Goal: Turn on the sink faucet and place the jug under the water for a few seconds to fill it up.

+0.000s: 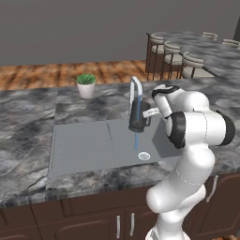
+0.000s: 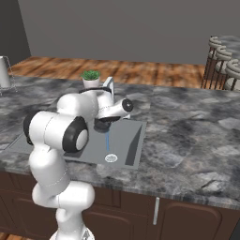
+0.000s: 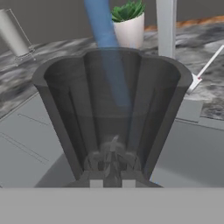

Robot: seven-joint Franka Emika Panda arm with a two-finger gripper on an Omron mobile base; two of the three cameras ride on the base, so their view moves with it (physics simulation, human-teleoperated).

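Hand [image 3: 111, 162] clamped shut on dark jug [image 1: 138, 117], held under faucet [image 1: 136, 89], blue water [image 1: 136, 140] streaming over sink [image 1: 84, 145] basin.

Landmark: sink [image 1: 84, 145] | jug [image 1: 138, 117] held over basin, beneath sink faucet [image 1: 136, 91] | water [image 1: 136, 140] falls below jug toward drain [image 1: 144, 155] | potted plant [image 1: 86, 85] behind sink

Potted plant [image 1: 86, 85] on marble counter [image 1: 28, 117]; bar stools [image 1: 180, 58] beyond; paper-towel roll [image 2: 3, 71].
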